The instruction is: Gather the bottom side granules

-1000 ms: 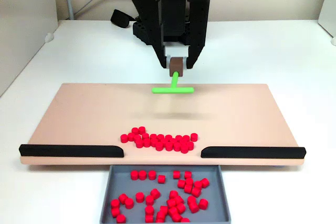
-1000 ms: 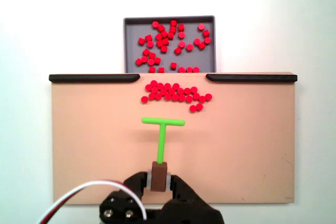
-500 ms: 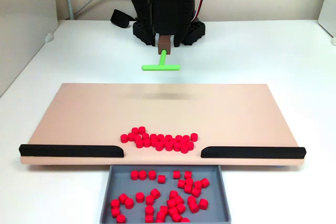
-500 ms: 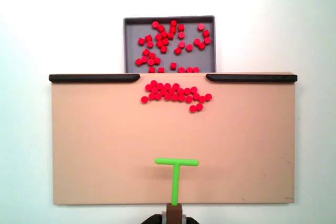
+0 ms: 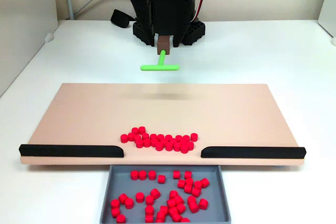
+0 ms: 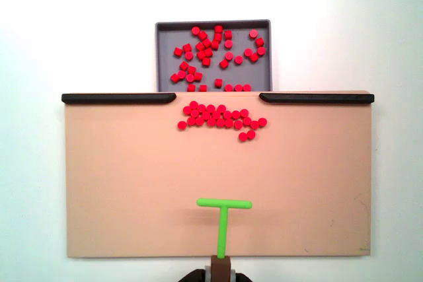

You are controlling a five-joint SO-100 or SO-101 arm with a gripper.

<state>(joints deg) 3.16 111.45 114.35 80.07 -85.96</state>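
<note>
A cluster of red granules [image 5: 159, 140] [image 6: 218, 119] lies on the tan board [image 5: 84, 114] [image 6: 119, 183], just before the gap between two black rails. My gripper [image 5: 165, 42] [image 6: 219, 270] is shut on the brown handle of the green T-shaped tool [image 5: 160, 65] [image 6: 223, 212]. The tool hangs raised over the board's edge nearest the arm, well away from the granules, its crossbar facing them. The fingers are mostly hidden by the black arm body.
A grey tray [image 5: 111, 182] [image 6: 165, 31] holding several more red granules sits beyond the gap. Black rails [image 5: 71, 151] [image 5: 252, 152] [image 6: 119, 98] [image 6: 316, 98] line that board edge. The arm base [image 5: 168, 24] stands behind the board on the white table.
The gripper has pulled the green tool back from the middle of the board toward the arm base. The granules have not moved.
</note>
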